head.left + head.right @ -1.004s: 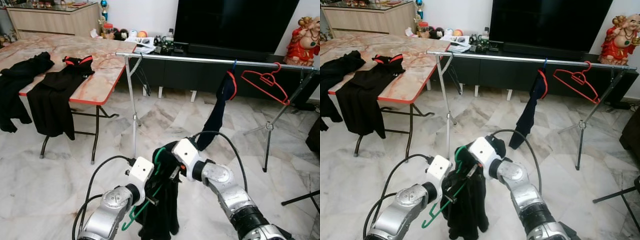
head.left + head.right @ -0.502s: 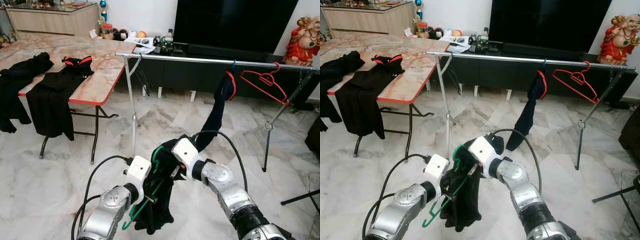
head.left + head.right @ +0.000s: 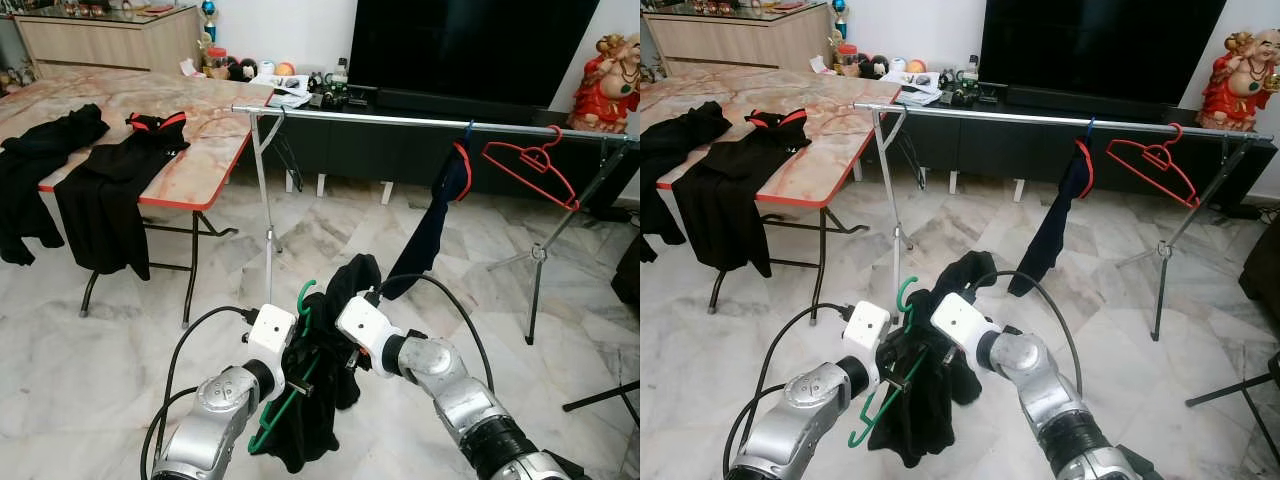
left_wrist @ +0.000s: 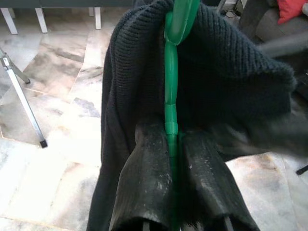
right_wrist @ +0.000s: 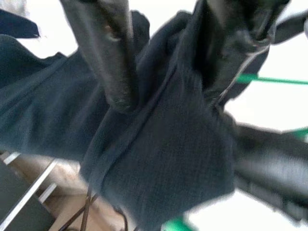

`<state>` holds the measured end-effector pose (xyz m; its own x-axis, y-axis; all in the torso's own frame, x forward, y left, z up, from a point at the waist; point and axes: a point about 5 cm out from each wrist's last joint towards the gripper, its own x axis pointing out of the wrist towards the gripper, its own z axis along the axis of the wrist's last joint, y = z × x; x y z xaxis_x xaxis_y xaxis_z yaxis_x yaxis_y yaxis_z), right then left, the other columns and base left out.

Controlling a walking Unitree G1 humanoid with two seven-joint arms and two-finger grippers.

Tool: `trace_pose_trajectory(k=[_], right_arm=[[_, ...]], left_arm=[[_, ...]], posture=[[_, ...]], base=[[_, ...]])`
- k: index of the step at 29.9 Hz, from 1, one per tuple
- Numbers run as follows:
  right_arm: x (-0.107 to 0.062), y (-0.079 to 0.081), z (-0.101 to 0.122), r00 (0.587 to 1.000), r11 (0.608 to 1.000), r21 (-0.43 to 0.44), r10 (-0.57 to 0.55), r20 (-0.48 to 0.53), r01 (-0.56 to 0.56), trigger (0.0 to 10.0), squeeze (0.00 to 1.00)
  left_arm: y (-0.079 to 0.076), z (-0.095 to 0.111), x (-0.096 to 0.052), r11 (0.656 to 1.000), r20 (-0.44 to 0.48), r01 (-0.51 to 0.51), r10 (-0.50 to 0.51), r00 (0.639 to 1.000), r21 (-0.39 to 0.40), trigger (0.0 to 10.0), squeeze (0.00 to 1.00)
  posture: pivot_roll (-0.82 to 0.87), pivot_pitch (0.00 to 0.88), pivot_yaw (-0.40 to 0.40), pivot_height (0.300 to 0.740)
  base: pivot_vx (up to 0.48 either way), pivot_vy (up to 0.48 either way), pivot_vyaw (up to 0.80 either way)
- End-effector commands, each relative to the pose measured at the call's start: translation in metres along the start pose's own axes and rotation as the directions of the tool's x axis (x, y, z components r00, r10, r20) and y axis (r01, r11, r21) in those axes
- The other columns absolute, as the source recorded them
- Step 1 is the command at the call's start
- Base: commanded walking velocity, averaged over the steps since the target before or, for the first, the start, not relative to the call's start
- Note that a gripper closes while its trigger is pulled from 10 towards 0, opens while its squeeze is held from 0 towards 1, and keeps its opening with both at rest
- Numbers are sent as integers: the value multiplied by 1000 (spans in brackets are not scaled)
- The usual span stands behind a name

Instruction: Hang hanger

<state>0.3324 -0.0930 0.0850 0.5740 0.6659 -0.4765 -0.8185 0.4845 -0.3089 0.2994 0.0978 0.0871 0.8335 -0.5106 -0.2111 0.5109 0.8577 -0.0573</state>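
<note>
A green hanger (image 4: 171, 72) is pinched between the fingers of my left gripper (image 4: 172, 134), which is shut on it low in front of me. Its hook (image 3: 306, 291) points up. A dark knitted garment (image 3: 318, 400) is draped over the hanger and hangs below it. My right gripper (image 5: 166, 98) is open at this garment (image 5: 159, 159), right beside the left gripper. Further ahead stands a silver clothes rail (image 3: 400, 120). It carries a red hanger (image 3: 530, 165) and another dark garment (image 3: 435, 225).
A marble-topped folding table (image 3: 200, 150) with black clothes (image 3: 110, 190) stands at the left. The rail's near leg (image 3: 268, 240) is just ahead. A large TV (image 3: 470, 50) and a low cabinet are behind the rail. A black stand leg (image 3: 600, 395) lies at the right.
The right gripper has moved down a little, and the garment's top now bunches higher over the hanger. The hanger is at about the same height and its hook now stands clear beside the cloth.
</note>
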Motion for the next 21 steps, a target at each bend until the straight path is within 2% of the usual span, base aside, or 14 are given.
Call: trace_pose_trajectory(k=[1, 7, 11, 15, 16, 17, 18, 19, 20, 21], right_arm=[[-3, 8, -7, 997, 997, -28, 72, -37, -73, 10000, 1000], [-13, 5, -15, 992, 992, -86, 87, -93, -95, 10000, 1000], [-16, 5, -16, 992, 992, -90, 85, -95, -94, 10000, 1000], [-34, -1, -12, 995, 993, -51, 101, -19, -102, 10000, 1000], [-39, -14, -10, 1000, 999, -37, 27, 6, -27, 10000, 537], [-39, -14, -10, 1000, 999, -37, 27, 6, -27, 10000, 537], [-45, -32, -10, 997, 997, -10, -79, 2, 79, 10000, 0], [-51, -44, -10, 990, 990, 0, -141, 1, 141, 10000, 0], [-51, -44, -10, 990, 990, 0, -141, 1, 141, 10000, 0], [-63, -65, -4, 971, 972, 17, -236, 33, 236, 10000, 0]], left_arm=[[-1, 23, 5, 1000, 104, 2, -5, 995, 28, 10000, 0], [0, 21, 4, 1000, 99, -2, -1, 995, 29, 10000, 0], [0, 21, 4, 1000, 99, -4, 1, 995, 30, 10000, 0], [1, 15, 2, 998, 65, 9, -13, 998, 66, 10000, 0], [2, 11, 1, 996, 42, 14, -18, 999, 92, 10000, 0], [2, 11, 1, 996, 42, 14, -18, 999, 92, 10000, 0], [3, 7, -1, 992, 16, 24, -26, 1000, 122, 10000, 0], [3, 5, -2, 991, 8, 29, -31, 999, 127, 10000, 0], [3, 5, -2, 991, 8, 29, -31, 999, 127, 10000, 0], [3, 3, -4, 991, -3, 40, -40, 999, 131, 10000, 0]], posture=[[201, 0, -92, 740], [193, 0, -93, 740], [195, 0, -95, 740], [195, 0, -95, 740], [193, 0, -95, 740], [193, 0, -95, 740], [191, 0, -95, 740], [191, 0, -95, 740], [191, 0, -95, 740], [186, 0, -92, 740]], base=[[0, 0, 0], [0, 0, 0], [0, 0, 0], [0, 0, 0], [0, 0, 0], [0, 0, 0], [0, 0, 0], [0, 0, 0], [0, 0, 0], [0, 0, 0]])
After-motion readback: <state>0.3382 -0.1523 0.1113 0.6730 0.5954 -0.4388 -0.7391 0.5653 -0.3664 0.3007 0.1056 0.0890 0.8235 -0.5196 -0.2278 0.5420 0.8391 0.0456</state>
